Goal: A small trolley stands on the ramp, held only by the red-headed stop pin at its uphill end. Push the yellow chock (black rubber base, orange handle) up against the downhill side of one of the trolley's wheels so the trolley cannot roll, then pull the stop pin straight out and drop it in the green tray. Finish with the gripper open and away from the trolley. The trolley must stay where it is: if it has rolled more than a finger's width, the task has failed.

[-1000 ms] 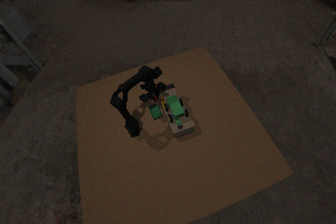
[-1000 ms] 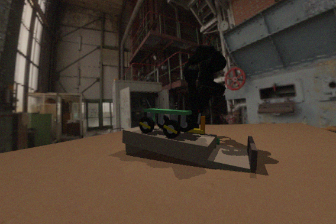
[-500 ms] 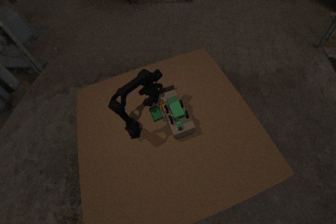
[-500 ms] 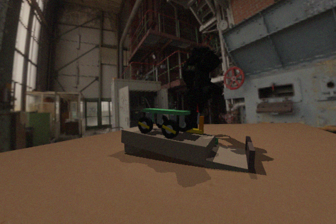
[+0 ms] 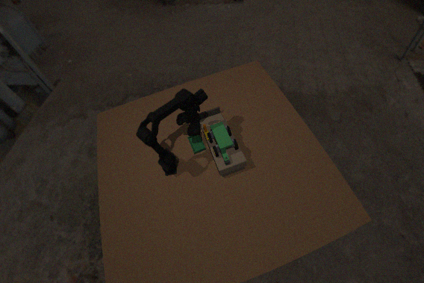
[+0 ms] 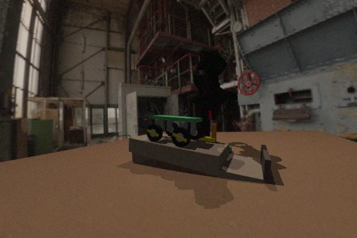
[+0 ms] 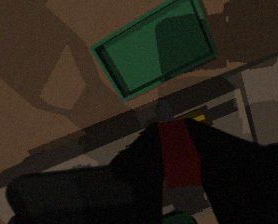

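My gripper (image 5: 194,134) (image 7: 170,127) is shut on the red-headed stop pin (image 6: 210,115) (image 7: 181,162), whose grey shank points down, clear of the ramp. It is above the ramp's tray side, near the chock. The trolley (image 5: 222,136) (image 6: 176,119) stands on the ramp (image 6: 176,156) (image 5: 233,169) on its wheels. The yellow chock (image 5: 205,131) (image 6: 214,132) stands at the downhill wheel on the tray side; whether it touches is hard to tell. In the wrist view only a bit of yellow (image 7: 197,118) shows. The green tray (image 5: 198,146) (image 7: 130,60) lies beside the ramp, without a pin in it.
A dark upright end board (image 6: 266,163) (image 5: 213,111) closes the ramp's low end. The arm (image 5: 149,129) reaches over from the tray side of the ramp. The brown table top (image 5: 179,222) (image 6: 126,203) carries the ramp and the tray.
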`<control>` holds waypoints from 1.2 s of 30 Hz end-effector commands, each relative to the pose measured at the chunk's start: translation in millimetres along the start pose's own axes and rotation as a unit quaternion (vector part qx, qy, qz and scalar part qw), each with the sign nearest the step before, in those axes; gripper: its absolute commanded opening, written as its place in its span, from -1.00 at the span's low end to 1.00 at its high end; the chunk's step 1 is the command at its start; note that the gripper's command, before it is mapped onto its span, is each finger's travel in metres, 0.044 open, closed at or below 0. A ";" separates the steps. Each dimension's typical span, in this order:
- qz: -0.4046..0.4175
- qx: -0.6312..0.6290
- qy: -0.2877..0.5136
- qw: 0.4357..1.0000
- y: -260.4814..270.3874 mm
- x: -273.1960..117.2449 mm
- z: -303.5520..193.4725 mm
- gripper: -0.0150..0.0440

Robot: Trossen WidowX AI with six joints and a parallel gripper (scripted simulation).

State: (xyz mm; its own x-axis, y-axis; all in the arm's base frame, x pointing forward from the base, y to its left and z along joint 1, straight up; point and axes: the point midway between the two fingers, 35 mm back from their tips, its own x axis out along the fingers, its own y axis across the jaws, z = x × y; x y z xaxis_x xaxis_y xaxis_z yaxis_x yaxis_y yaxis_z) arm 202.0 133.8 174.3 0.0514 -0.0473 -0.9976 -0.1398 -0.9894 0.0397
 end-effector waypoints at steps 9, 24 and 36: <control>-0.027 -0.137 -0.011 0.990 1.2 -0.6 -1.6 -0.49; -0.031 -0.167 -0.016 0.985 7.9 18.5 26.8 -0.49; -0.096 -0.165 -0.029 0.981 2.9 36.2 29.5 -0.49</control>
State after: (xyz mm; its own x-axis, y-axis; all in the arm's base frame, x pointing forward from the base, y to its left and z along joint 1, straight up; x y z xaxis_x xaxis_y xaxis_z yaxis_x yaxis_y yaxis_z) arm 174.8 131.0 143.1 -0.0051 0.0961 -0.9954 0.1950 -0.9762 -0.0953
